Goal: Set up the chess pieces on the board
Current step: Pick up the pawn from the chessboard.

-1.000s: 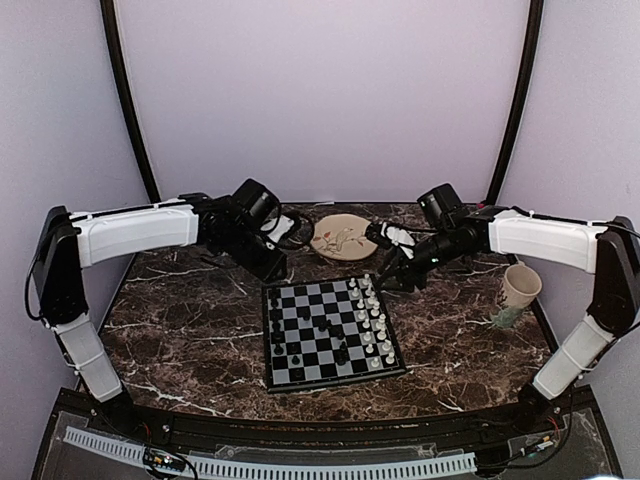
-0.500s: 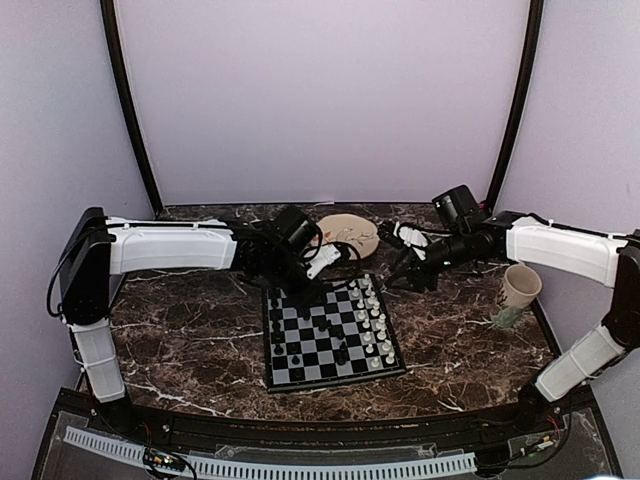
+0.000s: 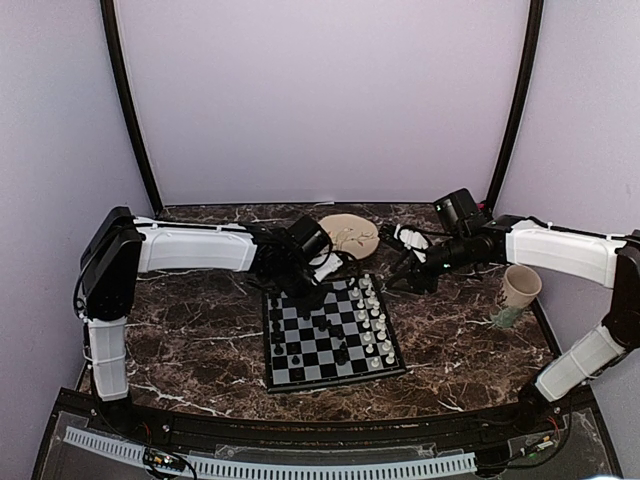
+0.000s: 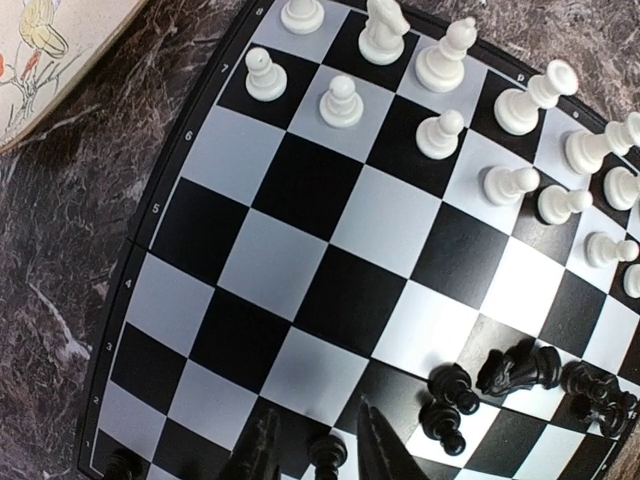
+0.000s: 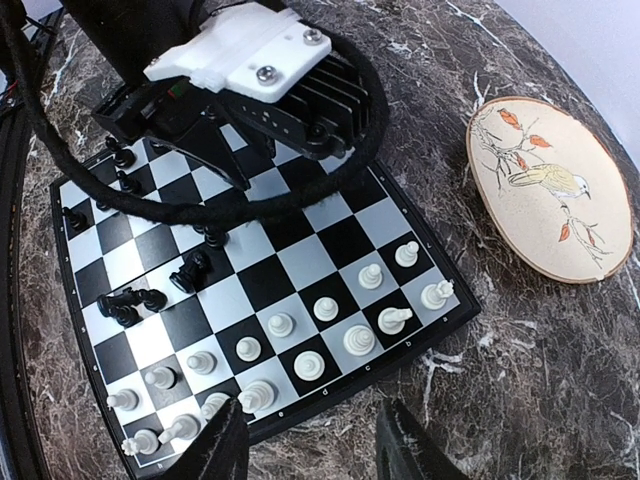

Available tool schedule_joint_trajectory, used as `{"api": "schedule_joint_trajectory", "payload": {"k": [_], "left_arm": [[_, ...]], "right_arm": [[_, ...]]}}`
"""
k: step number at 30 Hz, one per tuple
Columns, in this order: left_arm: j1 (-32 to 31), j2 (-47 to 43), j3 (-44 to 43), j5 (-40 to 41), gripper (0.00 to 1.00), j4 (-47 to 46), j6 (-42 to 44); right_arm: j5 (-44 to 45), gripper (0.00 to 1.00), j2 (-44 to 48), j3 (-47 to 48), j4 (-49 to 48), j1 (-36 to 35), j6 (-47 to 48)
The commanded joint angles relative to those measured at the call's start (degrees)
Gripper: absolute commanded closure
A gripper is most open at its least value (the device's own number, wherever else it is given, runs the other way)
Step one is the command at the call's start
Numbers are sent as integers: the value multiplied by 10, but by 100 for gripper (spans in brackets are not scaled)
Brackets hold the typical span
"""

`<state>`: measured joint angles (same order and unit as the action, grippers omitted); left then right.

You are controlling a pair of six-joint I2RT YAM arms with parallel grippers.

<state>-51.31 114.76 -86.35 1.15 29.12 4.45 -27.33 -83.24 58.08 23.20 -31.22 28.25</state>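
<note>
The board (image 4: 300, 185) lies flat on the dark, white-veined marble tabletop (image 3: 190, 320), a thin black border framing its glossy black and pale grey squares. The small moulded plastic white pieces (image 4: 440, 133) stand upright in 2 rows along its right edge. The black pieces (image 5: 125, 300) are scattered loosely over the left half, and a few of them lie on their sides.

The left claw (image 4: 317, 415) hangs low over the board's far left corner. Its 2 dark tapered fingers are partly spread, 1 on each side of an upright black pawn (image 4: 328, 455), and a sliver of board shows on both sides of the pawn.

The right claw (image 5: 313, 410) hovers off the board's far right corner. Its matte black fingers are spread wide, with only the tabletop and the board's rim between them.

Behind the board rests a flat oval beige plate (image 5: 600, 160) painted with a bird on a branch. A cream cup (image 3: 520, 288) stands well apart at the right.
</note>
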Motion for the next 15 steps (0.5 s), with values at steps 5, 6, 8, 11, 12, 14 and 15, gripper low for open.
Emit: {"api": "schedule_joint_trajectory", "payload": {"k": [5,6,8,11,12,14,15], "left_arm": [[1,10,-12,19,76,61,-15],[1,11,-11,20,77,61,-15],[1,13,-11,22,79,66,-16],[1,14,-14,25,82,72,-15],[1,14,-15,25,83,75,-15],[1,15,-18,23,85,80,-15],[1,17,-19,23,85,83,-15]], "right_arm": [[2,56,14,-10,-19,5,3],[2,56,12,-10,-19,5,4],[0,56,10,-10,-20,6,4],[0,56,9,-10,-19,6,4],[-1,56,9,-10,-20,6,4],[0,56,8,-10,-19,5,4],[-1,56,8,-10,-20,6,4]]}}
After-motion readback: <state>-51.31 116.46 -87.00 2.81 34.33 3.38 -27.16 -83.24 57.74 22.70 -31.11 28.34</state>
